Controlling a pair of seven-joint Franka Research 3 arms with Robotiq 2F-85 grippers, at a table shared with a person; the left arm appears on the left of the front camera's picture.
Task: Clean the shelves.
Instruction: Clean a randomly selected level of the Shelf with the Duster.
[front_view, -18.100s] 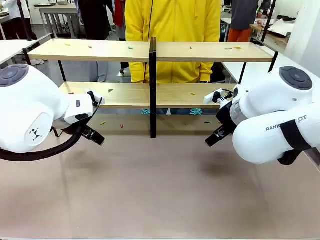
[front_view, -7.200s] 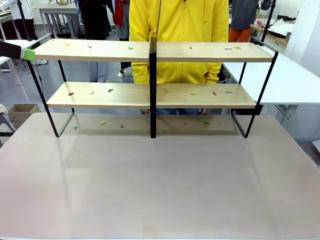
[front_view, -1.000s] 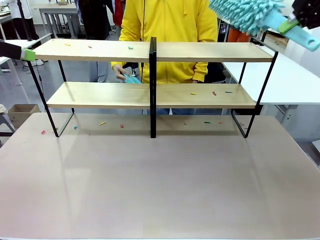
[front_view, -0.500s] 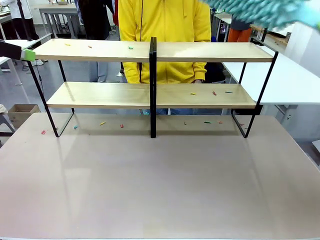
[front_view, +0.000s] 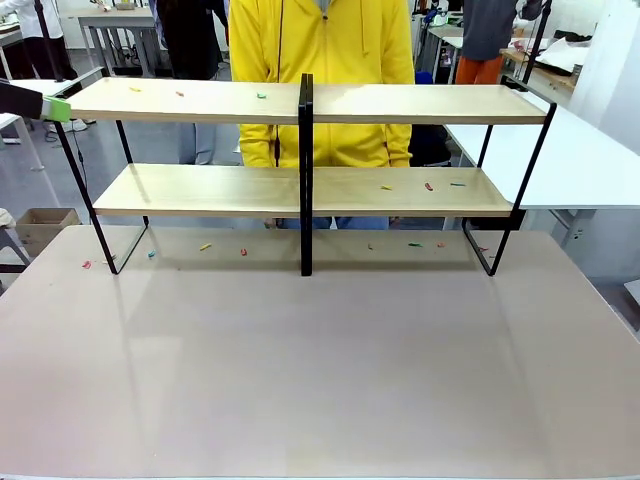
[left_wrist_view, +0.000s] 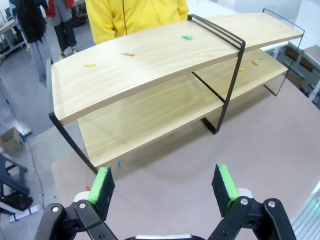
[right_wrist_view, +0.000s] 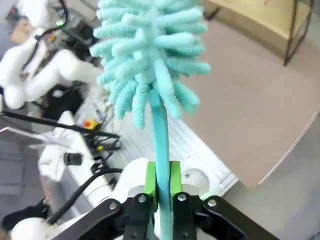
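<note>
At the bottom of the left wrist view, the left tool (left_wrist_view: 164, 187) has its green pads wide apart. The right tool (right_wrist_view: 161, 182) is clamped on a teal duster (right_wrist_view: 150, 55). Past the surface (front_view: 320, 380), the shelves (front_view: 400, 192) span mid-frame, with coloured scraps (front_view: 428, 186) on both boards. A person in yellow (front_view: 320, 40) stands behind.

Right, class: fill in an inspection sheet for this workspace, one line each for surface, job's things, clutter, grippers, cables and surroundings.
surface: table, brownish, matte.
job's things: shelves stand across its far side; duster held away from them.
clutter: small coloured bits on the upper-left and lower-right boards and on the table beneath.
grippers: left gripper open, empty, near the shelves' left end; right gripper shut on the duster's handle.
cables: black cable by white equipment.
surroundings: person behind the shelves; white table; box on the floor.
</note>
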